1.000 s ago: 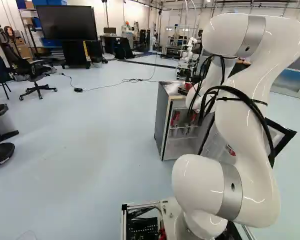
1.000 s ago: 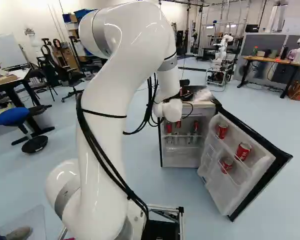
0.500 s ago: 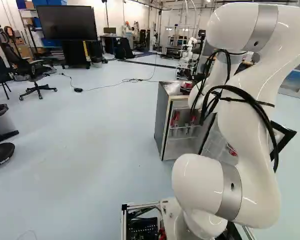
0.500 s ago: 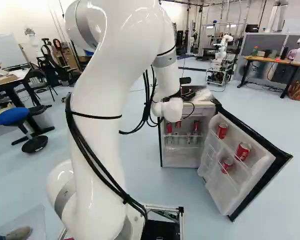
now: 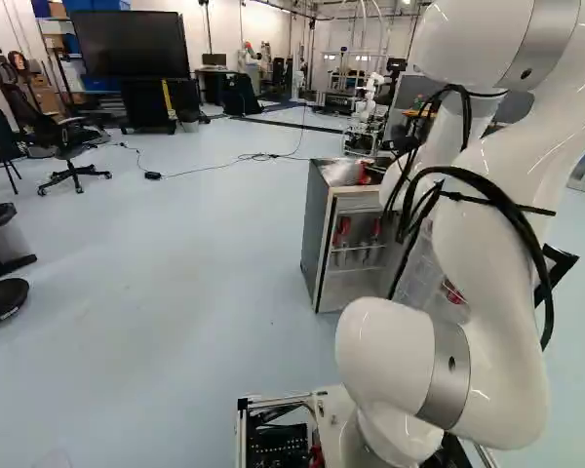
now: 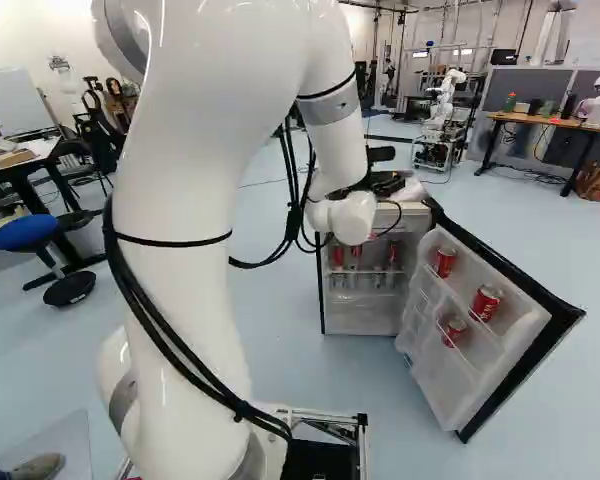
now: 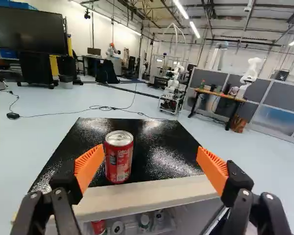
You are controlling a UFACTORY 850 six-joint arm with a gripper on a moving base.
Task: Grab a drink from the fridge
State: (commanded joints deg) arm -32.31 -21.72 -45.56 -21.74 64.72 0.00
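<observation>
Gripper [image 7: 149,155] spread wide, a red can [image 7: 118,159] off-centre between its fingers.
The can stands upright on the fridge top [image 7: 171,159], much nearer one orange pad [image 7: 89,165]; whether they touch, I cannot tell. Closing from here could let that pad shove or topple the can, and a low approach might knock the fridge's front edge [image 7: 147,199].

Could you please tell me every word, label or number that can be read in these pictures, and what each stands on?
None can be read with certainty.
Can on top of the fridge: pale print on its side, too small and blurred.
Cans in the fridge door: white markings, too small.
Black round foot, left base view: faint light marks, too small.
</observation>
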